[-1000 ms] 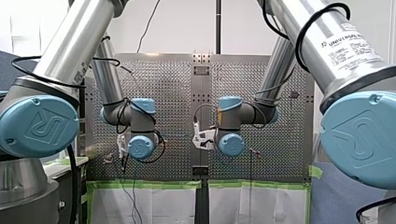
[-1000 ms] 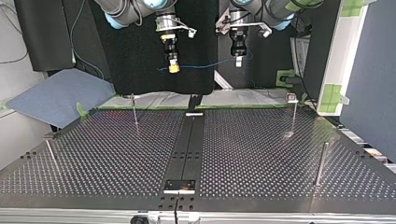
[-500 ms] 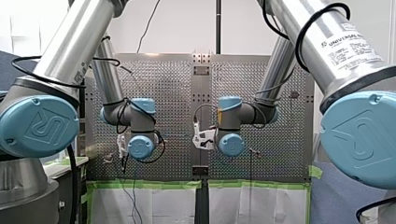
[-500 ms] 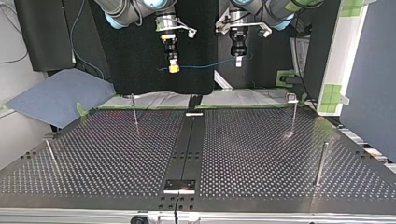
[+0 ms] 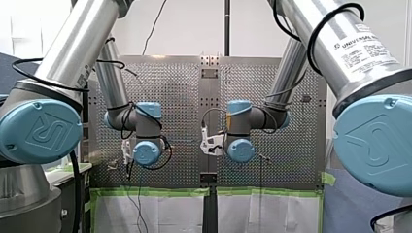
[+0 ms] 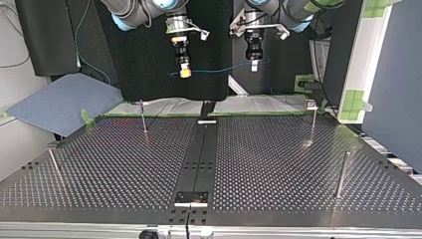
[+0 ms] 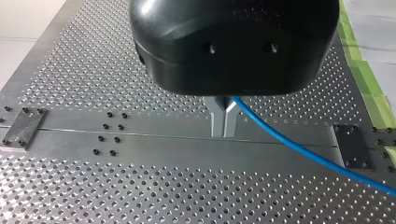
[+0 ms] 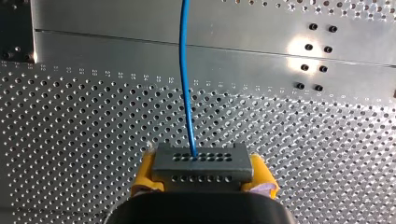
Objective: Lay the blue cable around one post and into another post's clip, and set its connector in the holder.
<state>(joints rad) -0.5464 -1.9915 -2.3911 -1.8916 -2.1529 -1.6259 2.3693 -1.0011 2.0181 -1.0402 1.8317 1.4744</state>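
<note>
Both tools hang high over the perforated metal desk (image 6: 278,164), in the upper centre of the top view. My right tool (image 8: 203,176), yellow-padded, is clamped on the grey rectangular connector (image 8: 203,161), one pad against each short end. The thin blue cable (image 8: 186,84) leaves the connector's face and runs straight ahead of that tool, above the desk. My left tool (image 7: 223,131), black with metal fingers (image 7: 217,122), has them drawn together on the same cable, which trails off to one side past the fingers. In the top view the cable spans the gap between the two tools, clear of the desk. Thin upright metal posts (image 6: 143,118) stand on the desk, well apart from the cable.
</note>
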